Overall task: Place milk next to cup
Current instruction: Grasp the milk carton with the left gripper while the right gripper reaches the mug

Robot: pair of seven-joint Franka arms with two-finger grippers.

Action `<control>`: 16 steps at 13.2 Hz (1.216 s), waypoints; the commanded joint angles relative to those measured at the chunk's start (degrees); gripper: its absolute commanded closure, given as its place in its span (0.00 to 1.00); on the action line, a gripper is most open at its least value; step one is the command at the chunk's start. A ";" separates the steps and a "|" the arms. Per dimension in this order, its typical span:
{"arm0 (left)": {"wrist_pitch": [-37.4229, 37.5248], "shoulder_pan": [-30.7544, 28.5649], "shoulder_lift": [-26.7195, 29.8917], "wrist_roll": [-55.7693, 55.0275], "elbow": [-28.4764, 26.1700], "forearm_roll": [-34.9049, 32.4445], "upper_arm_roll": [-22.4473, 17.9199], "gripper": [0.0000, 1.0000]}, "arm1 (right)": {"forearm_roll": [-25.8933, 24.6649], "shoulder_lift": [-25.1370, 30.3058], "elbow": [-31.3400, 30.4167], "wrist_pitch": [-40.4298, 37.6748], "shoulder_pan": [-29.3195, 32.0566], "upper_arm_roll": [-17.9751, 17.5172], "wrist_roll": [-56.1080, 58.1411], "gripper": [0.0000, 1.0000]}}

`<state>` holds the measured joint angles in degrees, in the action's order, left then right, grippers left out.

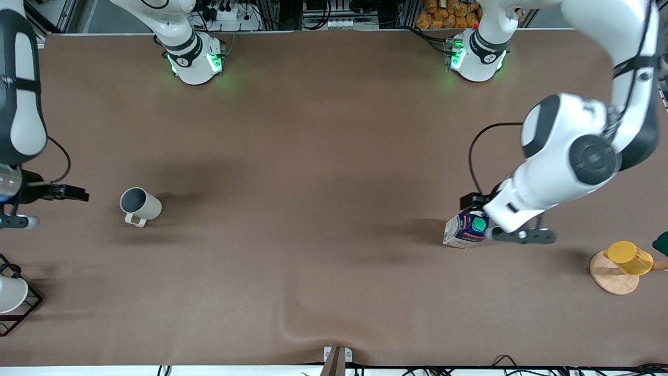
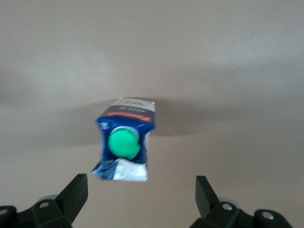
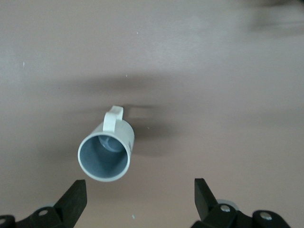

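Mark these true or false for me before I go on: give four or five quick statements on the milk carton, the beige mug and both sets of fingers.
1. The blue-and-white gable-top milk carton with the green cap stands on the table, unheld. True.
2. The left gripper is shut on the carton. False: its fingers are open, clear of the carton.
3. The beige ceramic mug with the grey inside stands beside the carton. False: it is toward the right arm's end of the table, well apart.
4. The right gripper is open over bare table beside the mug. True.
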<state>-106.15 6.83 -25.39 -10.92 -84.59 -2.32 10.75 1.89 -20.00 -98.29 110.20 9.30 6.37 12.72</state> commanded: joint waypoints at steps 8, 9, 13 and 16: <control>0.15 0.21 -5.36 8.36 1.36 -8.41 -0.21 0.00 | 1.89 -6.71 -3.21 3.96 -0.16 -0.92 1.43 0.08; 0.15 0.20 -5.89 8.54 1.27 -8.41 -0.12 0.00 | 1.98 -6.72 -4.61 5.45 -0.16 -0.92 1.52 0.10; 0.15 0.20 -8.62 8.46 1.18 -7.70 -0.12 0.00 | 2.07 -6.72 -8.49 9.24 -1.04 -1.09 1.34 0.71; 0.67 0.12 -9.24 6.79 0.75 -7.27 -0.12 0.88 | 3.64 -6.54 -8.32 8.54 -2.18 -1.01 0.11 1.00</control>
<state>-106.46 7.16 -34.33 -3.48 -84.37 -9.48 10.42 3.88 -27.46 -106.05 118.94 8.23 4.99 13.34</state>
